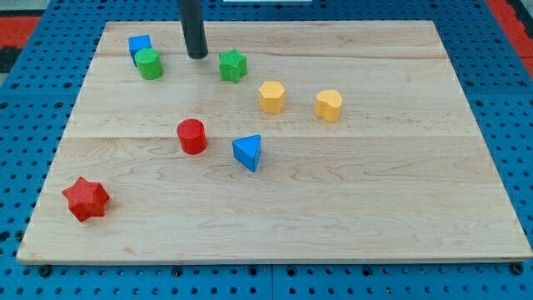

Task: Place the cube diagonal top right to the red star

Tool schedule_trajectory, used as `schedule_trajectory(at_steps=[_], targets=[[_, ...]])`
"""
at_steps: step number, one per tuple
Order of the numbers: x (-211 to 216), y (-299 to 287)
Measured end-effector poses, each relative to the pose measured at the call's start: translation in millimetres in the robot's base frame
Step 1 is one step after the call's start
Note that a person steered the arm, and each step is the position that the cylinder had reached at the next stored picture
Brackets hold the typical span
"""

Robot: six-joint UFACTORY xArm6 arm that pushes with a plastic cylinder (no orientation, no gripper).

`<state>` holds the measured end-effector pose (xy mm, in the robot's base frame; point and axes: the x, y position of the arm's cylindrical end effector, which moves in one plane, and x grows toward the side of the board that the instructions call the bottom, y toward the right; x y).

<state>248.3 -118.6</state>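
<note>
A blue cube (138,45) sits at the board's top left, touching a green cylinder (150,64) just below and right of it. A red star (86,198) lies at the bottom left. My tip (197,55) rests on the board near the view's top, right of the blue cube and green cylinder, left of a green star (233,65). It touches no block.
A red cylinder (192,136) and a blue triangle (247,152) lie mid-board. A yellow hexagon (271,97) and a yellow heart-like block (329,105) lie to the right of centre. The wooden board (375,208) sits on a blue pegboard.
</note>
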Motion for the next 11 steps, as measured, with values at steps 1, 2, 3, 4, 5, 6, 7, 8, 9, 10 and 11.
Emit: schedule_trajectory(at_steps=[1,2,3,4,5,6,7,8,9,10,11], targets=[[-26.6,-57.6],[-4.2,-92.2],[39.9,-78.7],[87.2,-78.2],[121.6,-111.5],[99.3,-127.7],[96.4,-166.9],[145.8,-154.9],[185.8,-130.7],[151.0,-121.9],[173.8,-110.1]])
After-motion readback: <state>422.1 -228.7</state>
